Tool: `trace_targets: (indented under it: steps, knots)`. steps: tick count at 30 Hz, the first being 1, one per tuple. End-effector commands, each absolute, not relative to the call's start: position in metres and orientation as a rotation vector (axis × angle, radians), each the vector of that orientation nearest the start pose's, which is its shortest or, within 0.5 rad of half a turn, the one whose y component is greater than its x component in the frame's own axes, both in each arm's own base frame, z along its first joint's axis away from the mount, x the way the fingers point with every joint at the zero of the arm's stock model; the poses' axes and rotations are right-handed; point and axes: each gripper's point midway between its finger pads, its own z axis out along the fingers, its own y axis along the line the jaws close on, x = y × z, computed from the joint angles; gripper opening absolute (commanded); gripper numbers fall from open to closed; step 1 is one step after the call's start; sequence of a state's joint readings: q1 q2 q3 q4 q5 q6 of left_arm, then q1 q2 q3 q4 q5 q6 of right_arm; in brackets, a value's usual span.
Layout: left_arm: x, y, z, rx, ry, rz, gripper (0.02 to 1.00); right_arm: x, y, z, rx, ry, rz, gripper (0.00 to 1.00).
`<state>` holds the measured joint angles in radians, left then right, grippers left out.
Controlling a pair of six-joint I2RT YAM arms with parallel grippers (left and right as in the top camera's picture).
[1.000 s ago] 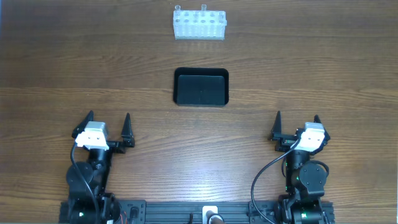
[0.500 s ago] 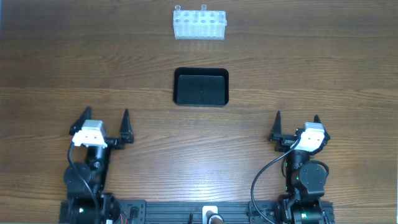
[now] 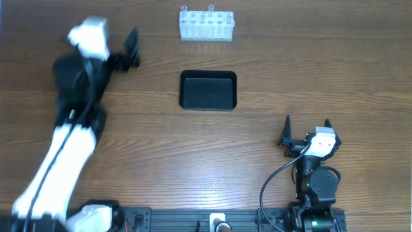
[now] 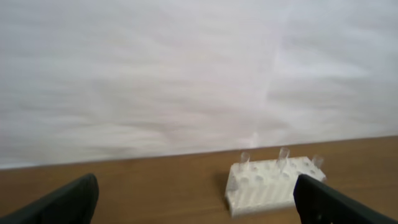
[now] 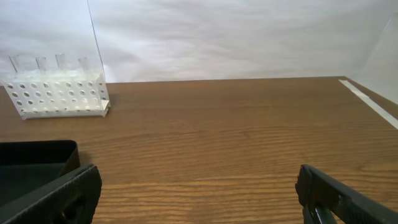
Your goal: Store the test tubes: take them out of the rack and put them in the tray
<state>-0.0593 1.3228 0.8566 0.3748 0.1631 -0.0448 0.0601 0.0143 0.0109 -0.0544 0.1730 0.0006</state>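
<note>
- The left gripper point(image 4: 195, 182) has its jaws wide apart and holds nothing. In the top view it is smeared, and only one dark finger point(image 3: 132, 44) is easy to make out.
- The right gripper point(image 3: 308, 122) is also spread wide and empty, over the near right of the wooden table point(image 3: 335, 58).
- The test tubes point(image 4: 283, 154) stand upright in the white rack point(image 3: 206, 27). They are clear, so they are hard to count.
- The black tray point(image 3: 208, 90) lies near the rack but apart from it.
- A second ago the left gripper was about halfway down the top view. It has swung up to the rack's left, while the right gripper has not moved.
</note>
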Motion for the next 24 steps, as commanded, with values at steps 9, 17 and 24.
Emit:
trace_targets:
  steps: [9,17,24]
  knots:
    - [0.573,-0.149,0.223,0.16,1.873,-0.131,1.0,0.246,-0.012,0.161,0.075,1.627,-0.082,0.993]
    - [0.603,-0.172,0.184,0.169,1.923,-0.139,0.998,0.246,-0.012,0.161,0.075,1.627,-0.082,0.993]
    - [0.614,-0.178,0.159,0.157,1.951,-0.123,0.998,0.246,-0.012,0.161,0.075,1.627,-0.082,0.993]
